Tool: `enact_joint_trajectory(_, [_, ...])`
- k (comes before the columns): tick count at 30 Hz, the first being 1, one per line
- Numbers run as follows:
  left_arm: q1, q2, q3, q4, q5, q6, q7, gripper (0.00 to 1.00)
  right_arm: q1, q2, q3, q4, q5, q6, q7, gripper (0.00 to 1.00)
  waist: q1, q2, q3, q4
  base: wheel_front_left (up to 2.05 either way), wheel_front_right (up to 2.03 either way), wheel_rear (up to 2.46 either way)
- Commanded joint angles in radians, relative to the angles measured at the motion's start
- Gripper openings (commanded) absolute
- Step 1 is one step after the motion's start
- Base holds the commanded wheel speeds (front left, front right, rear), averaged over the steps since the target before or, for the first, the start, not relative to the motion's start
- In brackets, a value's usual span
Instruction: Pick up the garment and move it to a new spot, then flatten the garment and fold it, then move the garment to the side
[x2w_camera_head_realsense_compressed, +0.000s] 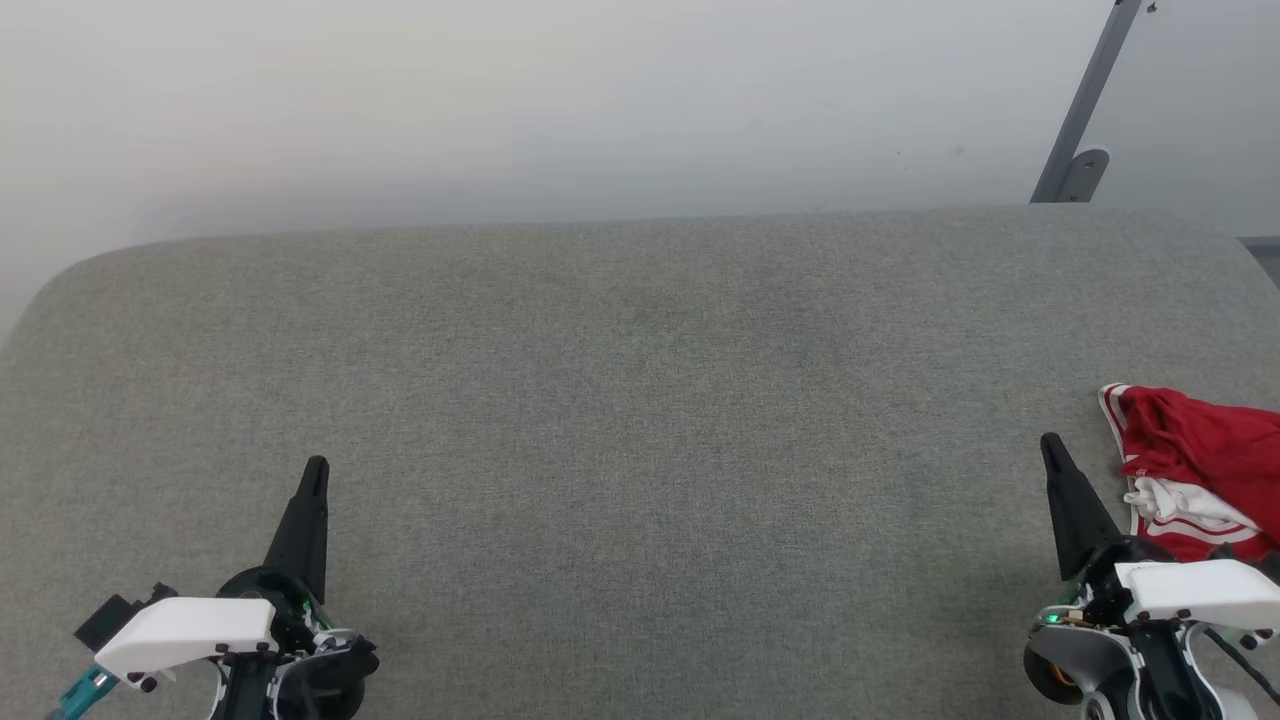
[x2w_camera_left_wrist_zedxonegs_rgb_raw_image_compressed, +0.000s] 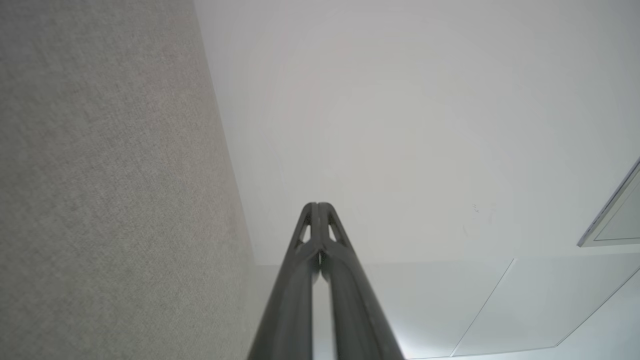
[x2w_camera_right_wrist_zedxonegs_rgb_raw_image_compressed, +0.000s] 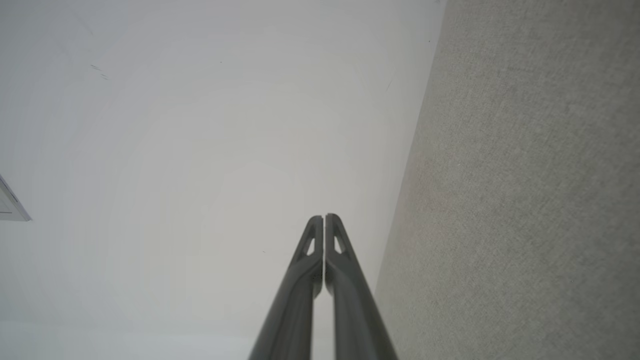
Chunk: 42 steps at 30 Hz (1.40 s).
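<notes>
Fingers shut, garment crumpled at the counter's right edge

The left gripper (x2w_camera_head_realsense_compressed: 316, 470) and right gripper (x2w_camera_head_realsense_compressed: 1051, 445) pointed across the grey counter (x2w_camera_head_realsense_compressed: 640, 380), each pair of fingers pressed together and holding nothing. The red-and-white garment (x2w_camera_head_realsense_compressed: 1195, 450) lay bunched just beside the right gripper, on its outer side.

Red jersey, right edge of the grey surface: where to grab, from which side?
Probably the raised red fold on top of the crumpled garment, approached from its left by the right gripper, which sits just beside it. That bunched ridge stands up enough for the jaws to close on. They are shut now, so open first.
</notes>
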Motion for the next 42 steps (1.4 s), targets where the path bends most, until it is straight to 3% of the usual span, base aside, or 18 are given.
enact_joint_trajectory(1, [-0.012, -0.001, 0.004, 0.0, -0.001, 0.002, 0.004, 0.0, -0.007, 0.003, -0.001, 0.002, 0.0, 0.0, 0.003, 0.0, 0.0, 0.0, 0.0, 0.0, 0.0, 0.0, 0.0])
enact_joint_trajectory(42, [-0.013, -0.007, 0.011, 0.001, 0.007, 0.002, 0.01, 0.0, -0.009, 0.009, -0.01, 0.002, -0.008, 0.0, 0.01, 0.0, 0.0, 0.0, 0.0, 0.0, 0.0, 0.0, 0.0])
